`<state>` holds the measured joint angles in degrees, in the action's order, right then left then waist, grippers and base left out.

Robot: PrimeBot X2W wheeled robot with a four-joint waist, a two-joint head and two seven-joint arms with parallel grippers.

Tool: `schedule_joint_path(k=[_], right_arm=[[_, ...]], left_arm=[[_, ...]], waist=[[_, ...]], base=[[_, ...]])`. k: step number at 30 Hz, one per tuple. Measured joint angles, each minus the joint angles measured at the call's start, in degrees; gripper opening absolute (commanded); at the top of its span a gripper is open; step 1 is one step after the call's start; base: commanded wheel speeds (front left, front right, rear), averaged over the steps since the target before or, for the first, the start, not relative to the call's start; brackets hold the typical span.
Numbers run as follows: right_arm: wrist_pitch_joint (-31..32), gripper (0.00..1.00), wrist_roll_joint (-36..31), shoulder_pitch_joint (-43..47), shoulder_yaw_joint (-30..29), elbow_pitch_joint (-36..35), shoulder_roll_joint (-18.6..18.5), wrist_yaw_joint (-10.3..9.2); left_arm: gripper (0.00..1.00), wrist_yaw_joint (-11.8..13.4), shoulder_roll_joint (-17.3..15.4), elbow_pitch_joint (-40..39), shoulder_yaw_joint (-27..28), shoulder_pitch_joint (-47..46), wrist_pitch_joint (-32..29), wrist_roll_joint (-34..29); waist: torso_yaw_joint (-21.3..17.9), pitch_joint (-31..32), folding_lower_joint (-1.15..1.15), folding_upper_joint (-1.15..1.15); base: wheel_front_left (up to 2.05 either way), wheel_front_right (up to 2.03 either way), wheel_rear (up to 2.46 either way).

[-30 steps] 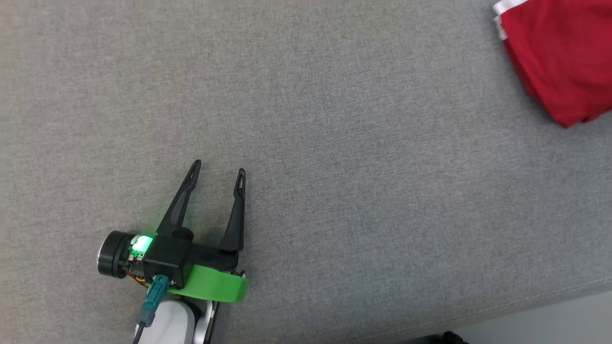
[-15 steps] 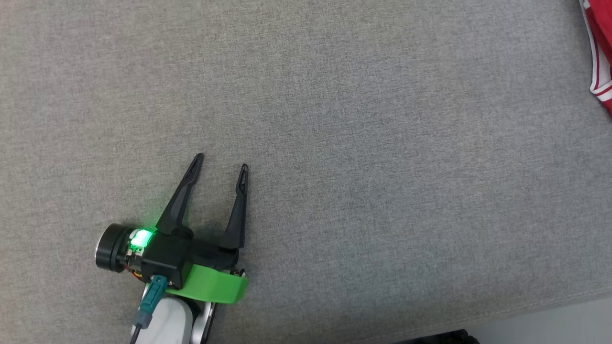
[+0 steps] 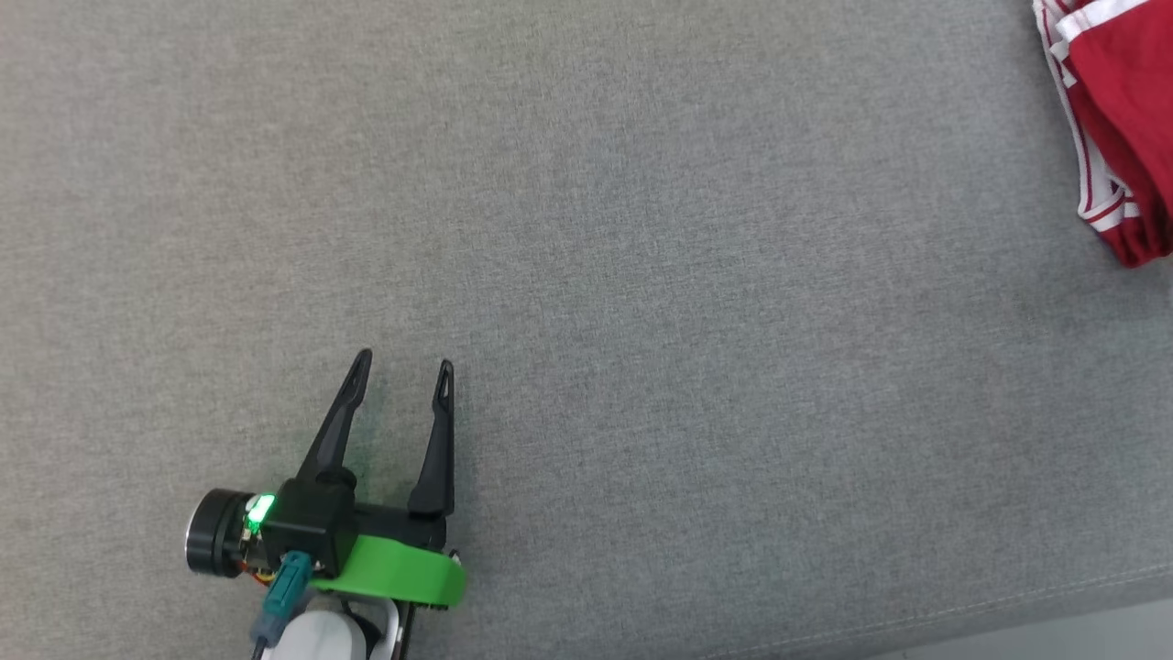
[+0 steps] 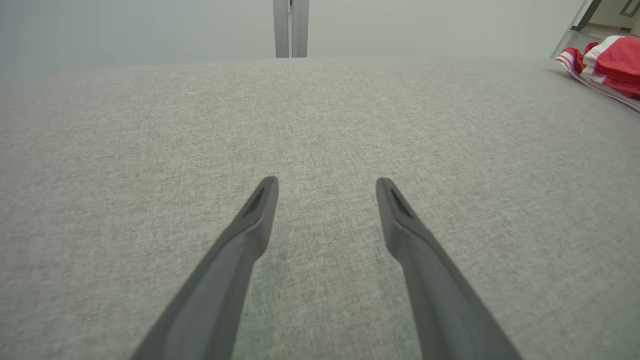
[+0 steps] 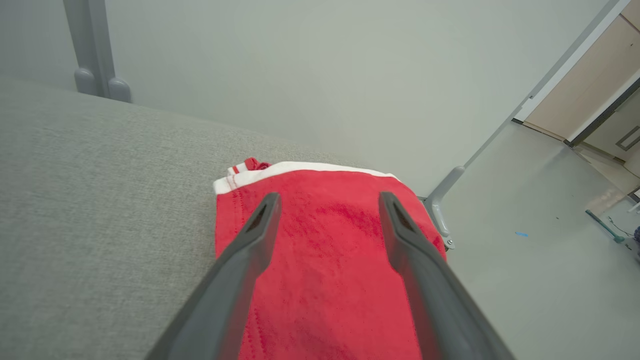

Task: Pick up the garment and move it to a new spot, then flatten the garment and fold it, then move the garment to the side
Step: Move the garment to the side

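Grey woven fabric covers the broad table (image 3: 641, 229), and the red garment (image 3: 1123, 119), a soft cloth with white trim and thin white stripes along one edge, lies folded at the table's far right corner in the head view, partly cut off by the frame. The left hand (image 3: 404, 359) sits low on the near left of the table, well apart from the garment. Its two long dark fingers are spread wide and point away from the robot with nothing between them, and a bright green collar (image 3: 394, 573) and a small green light (image 3: 261, 507) show at its wrist. In the left wrist view the left hand (image 4: 326, 181) hangs just over bare fabric, its fingers parted and empty. The garment (image 4: 612, 62) is a small red and white shape far off to the right, and a grey post (image 4: 290, 27) stands beyond the table's far edge. In the right wrist view the right hand (image 5: 329, 196) is directly above the garment (image 5: 325, 260) with its fingers standing wide apart and gripping no cloth. I cannot tell whether the tips touch the fabric. The garment's white band runs along its far edge, close to the table's corner, with pale floor (image 5: 525, 280) beyond.
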<state>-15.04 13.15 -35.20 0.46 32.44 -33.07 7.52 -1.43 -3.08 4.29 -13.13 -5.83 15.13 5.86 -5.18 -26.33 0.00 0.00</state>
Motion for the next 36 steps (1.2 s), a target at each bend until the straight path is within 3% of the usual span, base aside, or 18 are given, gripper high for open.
schedule_joint_path(k=[7, 13, 25, 36], right_arm=[[0.00, 1.00, 1.49, 14.98, 1.60, -10.84, 12.62, 0.00], [0.00, 1.00, 3.10, 22.50, 3.61, -14.94, 19.18, 0.00], [0.00, 1.00, -0.04, 36.57, 4.10, -24.16, 24.51, -0.01], [0.00, 1.00, -1.12, 45.64, 4.05, -25.82, 26.62, -0.01]], left_arm=[[1.00, 2.04, 0.14, -0.26, 0.69, 4.81, 0.00, 4.34], [1.00, 2.55, 0.16, -1.36, 0.65, 8.04, 0.00, 4.50], [1.00, 3.56, 0.22, -3.28, 3.49, 17.05, 0.00, 4.74], [1.00, 3.74, 0.22, -3.48, 4.30, 23.66, 0.00, 4.77]], waist=[[0.88, 8.02, 0.00, 0.00], [1.72, 14.39, -0.01, 0.00], [3.20, 25.78, -0.01, 0.00], [3.94, 33.36, -0.01, 0.00]], base=[[0.00, 0.00, 0.00], [0.00, 0.00, 0.00], [0.00, 0.00, 0.00], [0.00, 0.00, 0.00]])
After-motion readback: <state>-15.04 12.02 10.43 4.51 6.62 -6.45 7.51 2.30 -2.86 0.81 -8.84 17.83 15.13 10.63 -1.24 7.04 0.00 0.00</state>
